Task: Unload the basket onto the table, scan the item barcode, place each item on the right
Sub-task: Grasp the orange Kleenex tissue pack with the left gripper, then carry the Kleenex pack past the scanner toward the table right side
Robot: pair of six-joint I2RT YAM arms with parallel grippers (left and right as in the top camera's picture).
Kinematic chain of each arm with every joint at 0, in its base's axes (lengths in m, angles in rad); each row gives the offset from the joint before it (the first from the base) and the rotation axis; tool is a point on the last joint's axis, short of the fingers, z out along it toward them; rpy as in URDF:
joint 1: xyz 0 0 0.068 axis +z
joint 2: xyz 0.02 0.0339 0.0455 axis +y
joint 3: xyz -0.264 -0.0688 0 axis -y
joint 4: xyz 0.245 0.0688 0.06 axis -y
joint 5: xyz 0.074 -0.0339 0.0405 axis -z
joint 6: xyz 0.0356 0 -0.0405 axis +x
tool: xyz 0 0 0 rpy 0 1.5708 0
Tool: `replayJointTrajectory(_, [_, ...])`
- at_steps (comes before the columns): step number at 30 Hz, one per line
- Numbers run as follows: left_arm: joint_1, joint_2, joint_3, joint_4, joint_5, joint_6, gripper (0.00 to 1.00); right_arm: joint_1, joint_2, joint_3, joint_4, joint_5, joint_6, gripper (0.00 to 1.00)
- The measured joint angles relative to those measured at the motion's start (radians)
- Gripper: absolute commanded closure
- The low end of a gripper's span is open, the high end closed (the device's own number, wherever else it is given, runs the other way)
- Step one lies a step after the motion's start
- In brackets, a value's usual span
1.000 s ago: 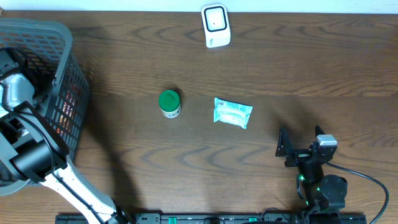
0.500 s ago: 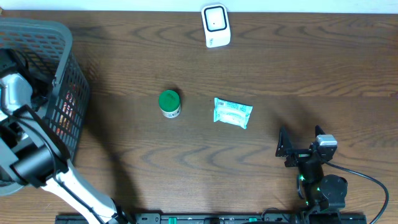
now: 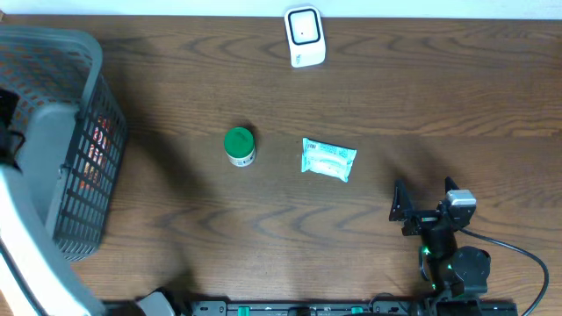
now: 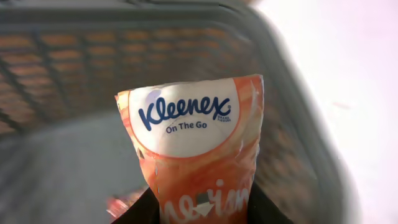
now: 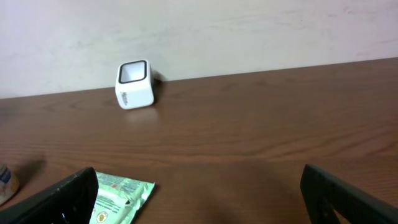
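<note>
Kleenex pack (image 4: 198, 155), orange and white, stands upright in the left gripper (image 4: 199, 211), whose dark fingers (image 4: 142, 213) we see closed on its lower end. The views from a second back have these jaws wide, so the grasp is freshly made. We place the pack over the grey basket (image 3: 83, 53) at 9 o'clock of the table (image 3: 193, 246), with the mesh wall blurred behind it. From overhead, the left arm is now a broad grey smear across that side, which we read as the lift beginning. The scanner (image 3: 305, 36) sits at 12 o'clock, well apart from the pack. A green-lidded jar (image 3: 239, 146) and a teal packet (image 3: 328, 159) lie near the centre, the packet at 3 o'clock of the jar, both unmoved. The right gripper (image 3: 425, 204), at 5 o'clock, rests wide open and empty, unchanged. We judge the pick-up done and the carry to the scanner yet to come. No barcode shows on the face turned to us.
</note>
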Motion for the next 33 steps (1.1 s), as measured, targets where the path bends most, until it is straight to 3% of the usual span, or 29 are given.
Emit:
replayJointTrajectory(5, [-0.072, -0.119, 0.000, -0.034, 0.245, -0.006, 0.73, 0.000, 0.000, 0.000, 0.000, 0.000, 0.000, 0.01])
replayJointTrajectory(11, [-0.359, -0.130, 0.000, -0.060, 0.380, -0.006, 0.73, 0.000, 0.000, 0.000, 0.000, 0.000, 0.000, 0.01])
replayJointTrajectory(23, [-0.979, 0.132, -0.007, -0.040, 0.251, -0.006, 0.72, 0.000, 0.000, 0.000, 0.000, 0.000, 0.000, 0.01])
replayJointTrajectory(27, [-1.121, 0.281, -0.008, -0.005, 0.211, -0.006, 0.72, 0.000, 0.000, 0.000, 0.000, 0.000, 0.000, 0.01])
replayJointTrajectory(33, [-1.222, 0.447, -0.008, 0.054, 0.191, -0.006, 0.72, 0.000, 0.000, 0.000, 0.000, 0.000, 0.000, 0.01])
